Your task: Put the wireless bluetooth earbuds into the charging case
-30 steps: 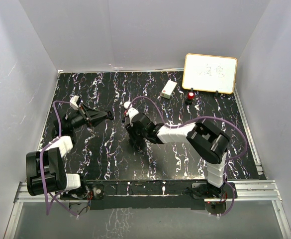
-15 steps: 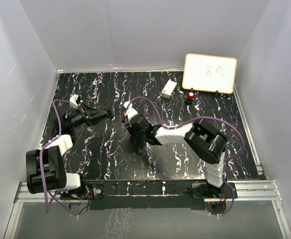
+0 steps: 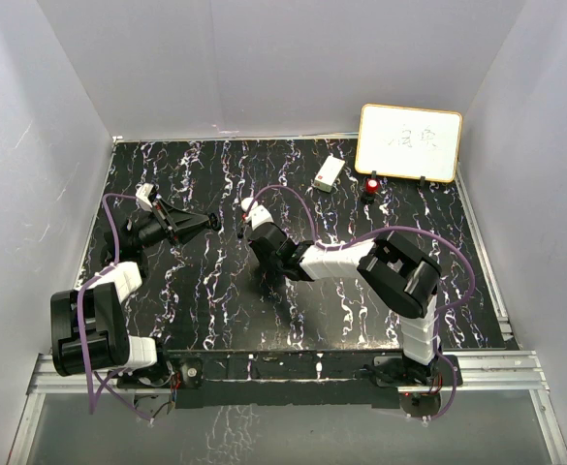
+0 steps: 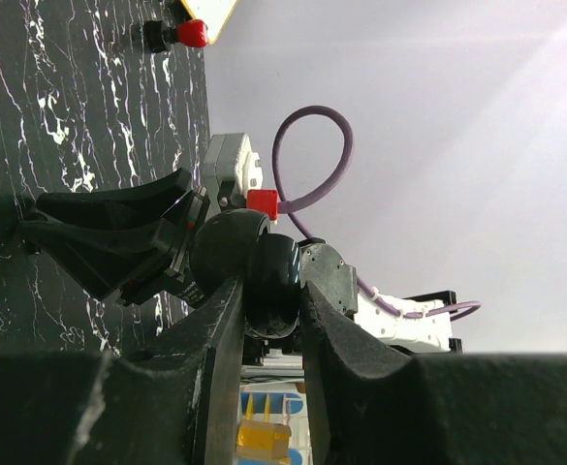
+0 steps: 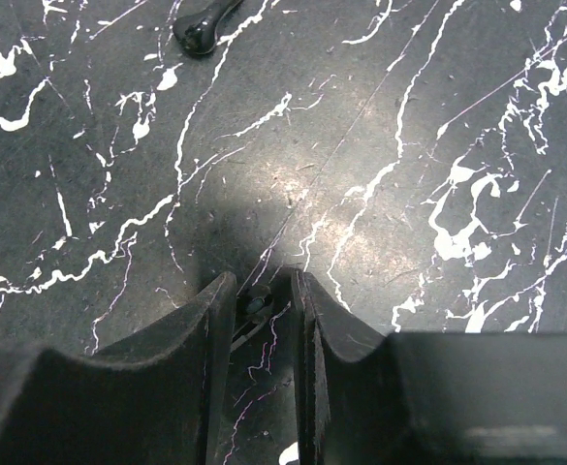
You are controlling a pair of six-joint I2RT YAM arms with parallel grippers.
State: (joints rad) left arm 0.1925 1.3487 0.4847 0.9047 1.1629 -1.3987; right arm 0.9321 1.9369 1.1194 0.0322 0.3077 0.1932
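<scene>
The left gripper (image 4: 270,295) is held off the black marbled table (image 3: 186,291) on the left side, turned sideways toward the middle. Its fingers are seen clamped together on a glossy black rounded charging case (image 4: 249,252).

The right gripper (image 5: 264,281) is pointed down at the table just left of the middle, close to the right of the left gripper. Its fingers are set narrowly apart, and a tiny black earbud (image 5: 254,302) is seen on the table between the tips. It cannot be told whether the earbud is pinched.

A second black earbud (image 5: 204,29) is seen lying on the table beyond the fingertips, well apart from them.

Toward the far right, a small white box (image 3: 328,172), a red-topped piece (image 3: 372,184) and a whiteboard (image 3: 409,142) are placed near one another.
</scene>
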